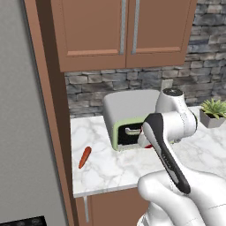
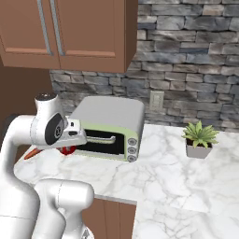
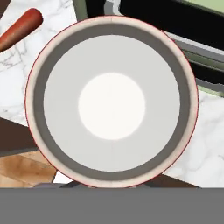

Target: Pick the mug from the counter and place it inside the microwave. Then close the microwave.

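Mug (image 1: 144, 142) position in the left base view: you are seeing only a red sliver at the microwave's (image 1: 128, 115) lower right corner, behind the arm's forearm, over the counter (image 1: 106, 165). A carrot (image 1: 84, 157) is lying well apart to the left.

In the right base view, the gripper (image 2: 70, 144) is reaching down in front of the microwave, with red showing just beneath it.

In the hand view, you are looking straight down the mug's open mouth, its axis running along the gripper. The fingers are closed tight, apparently clamping the mug's rim at the bottom edge. The microwave is within these views, so expect a short move.
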